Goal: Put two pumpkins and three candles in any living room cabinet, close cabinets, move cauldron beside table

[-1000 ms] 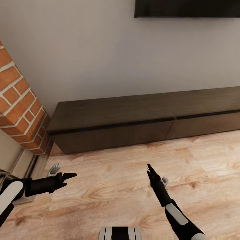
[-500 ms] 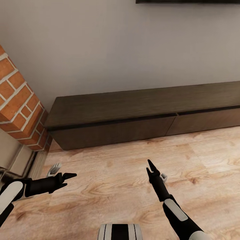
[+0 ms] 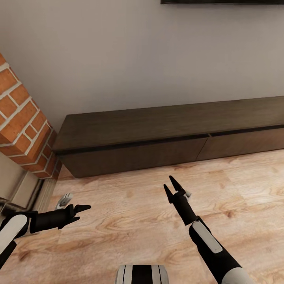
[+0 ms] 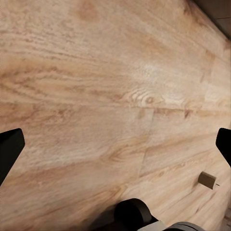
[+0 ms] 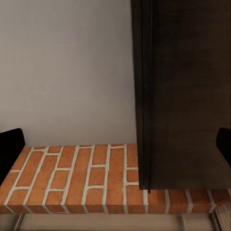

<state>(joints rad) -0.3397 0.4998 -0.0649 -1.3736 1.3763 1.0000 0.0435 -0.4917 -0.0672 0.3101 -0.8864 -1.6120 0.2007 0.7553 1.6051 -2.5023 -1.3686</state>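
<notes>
At the far left of the head view stands a red brick pillar with white mortar lines [image 3: 23, 130], rising from the pale wood-grain plank floor [image 3: 130, 225]. Just below it the left arm reaches in from the left edge, its black forearm lying nearly level over the floor, ending in the left pincer [image 3: 81, 209]; whether its dark fingers are apart or together cannot be told from the head view, but the left wrist view shows the two black fingertips [image 4: 9, 151] at opposite edges, spread wide with nothing between them. A small beige-grey block [image 4: 207, 180] lies on the planks in that wrist view.

The long, low dark-brown wood-grain cabinet [image 3: 173, 134] runs along the grey wall [image 3: 138, 59] from beside the brick pillar to the right edge, its flat drawer fronts flush.

The right arm rises from the lower right, its forearm angled up and toward the cabinet, and the right pincer [image 3: 172, 187] stands wide and empty above the floor, short of the cabinet front.
</notes>
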